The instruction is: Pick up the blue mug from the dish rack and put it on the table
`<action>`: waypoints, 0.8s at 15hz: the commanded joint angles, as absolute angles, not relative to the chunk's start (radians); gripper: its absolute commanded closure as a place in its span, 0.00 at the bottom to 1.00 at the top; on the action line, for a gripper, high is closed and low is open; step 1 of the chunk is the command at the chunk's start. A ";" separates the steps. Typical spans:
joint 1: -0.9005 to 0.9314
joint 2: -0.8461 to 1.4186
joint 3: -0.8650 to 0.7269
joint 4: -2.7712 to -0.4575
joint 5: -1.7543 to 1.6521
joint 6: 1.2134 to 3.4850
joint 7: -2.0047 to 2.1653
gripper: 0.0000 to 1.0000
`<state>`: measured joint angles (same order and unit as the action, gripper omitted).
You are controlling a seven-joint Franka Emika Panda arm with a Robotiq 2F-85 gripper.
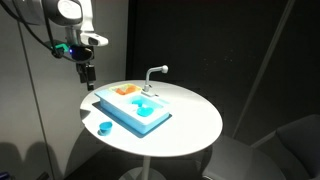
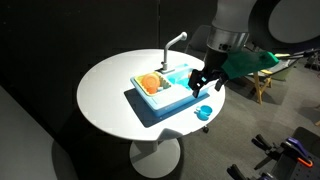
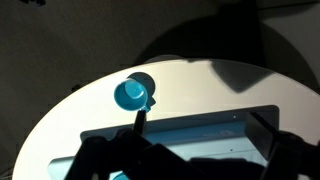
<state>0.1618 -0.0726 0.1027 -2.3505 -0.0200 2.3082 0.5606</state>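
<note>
Wrist view shows the claw [image 3: 190,165] with its two dark fingers spread wide at the bottom corners and nothing between them. In both exterior views the claw [image 1: 87,72] [image 2: 205,80] hangs in the air, jaws apart, clear of everything below it. Nearest to it is the blue mug [image 3: 133,94], which stands upright on the white desk [image 3: 230,85] with its mouth facing up, just beside the long edge of the light blue sink unit [image 3: 200,130] but not touching it. The exterior views agree: the blue mug [image 1: 105,127] [image 2: 204,113] sits on the desk near its rim, outside the sink unit [image 1: 140,115] [image 2: 170,105]. At one end of the unit lies the pale dish rack [image 1: 112,92] [image 2: 141,78], carrying an orange item [image 1: 125,90] [image 2: 150,83]. A white faucet [image 1: 155,74] [image 2: 174,42] rises behind the basin. The round desk [image 1: 190,125] [image 2: 105,100] stands against dark surroundings.
</note>
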 commanded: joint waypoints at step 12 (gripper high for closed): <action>0.149 -0.350 0.138 -2.357 0.093 2.085 0.396 0.00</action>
